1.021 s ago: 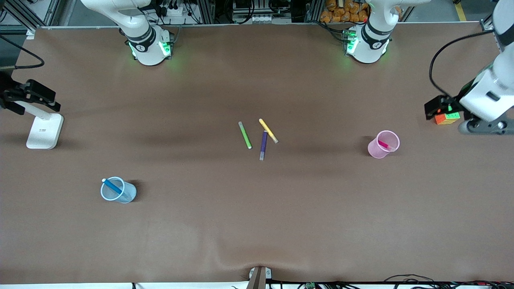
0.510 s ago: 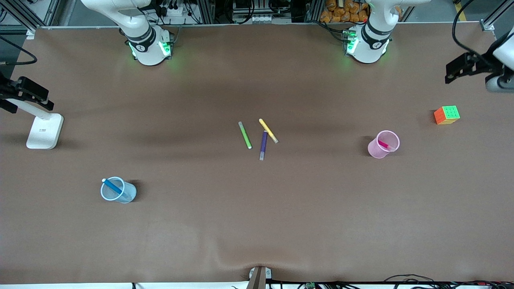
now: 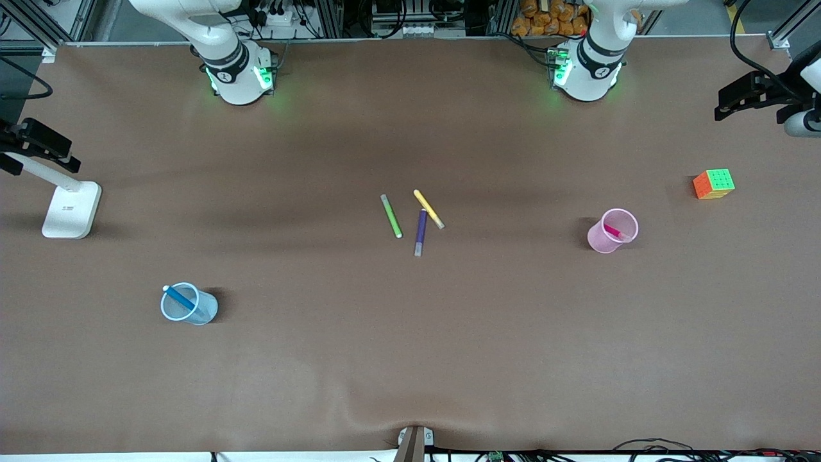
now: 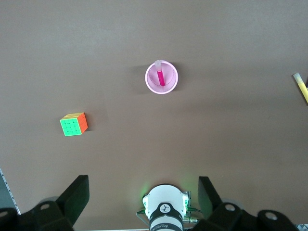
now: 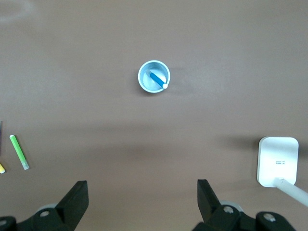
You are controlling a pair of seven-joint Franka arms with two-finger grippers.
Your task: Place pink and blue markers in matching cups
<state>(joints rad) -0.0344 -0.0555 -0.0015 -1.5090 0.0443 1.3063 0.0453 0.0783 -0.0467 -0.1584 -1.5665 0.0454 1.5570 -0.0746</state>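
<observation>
Both markers already in matching cups: pink marker (image 3: pixel 614 231) leaning inside pink cup (image 3: pixel 605 240) toward the left arm's end of the tabletop (image 3: pixel 410 359), blue marker (image 3: pixel 179 298) leaning inside blue cup (image 3: pixel 202 310) toward the right arm's end, nearer the front camera. Looks done, judging by layout.

Changed over the last second: left end effector (image 4: pixel 142 199) cleared the front camera's view of the colour cube (image 3: pixel 714 183) and pulled up and back to the tabletop edge at the left arm's end; fingers spread wide, holding nothing. Cube uncovered now, sitting alone, well apart from pink cup. Right end effector (image 5: pixel 142 199) drifted slightly farther out past the edge at the right arm's end, above the white stand (image 3: pixel 70 208); fingers likewise spread, empty. Cups and markers unmoved across all three front shots.

Green marker (image 3: pixel 391 216), yellow marker (image 3: pixel 428 208) and purple marker (image 3: pixel 421 231) clustered mid-tabletop, untouched, not part of the job. Yellow and purple appear to touch near the yellow one's middle.

Read as retreat to a parked pose after the final placement. No remaining step visible.
</observation>
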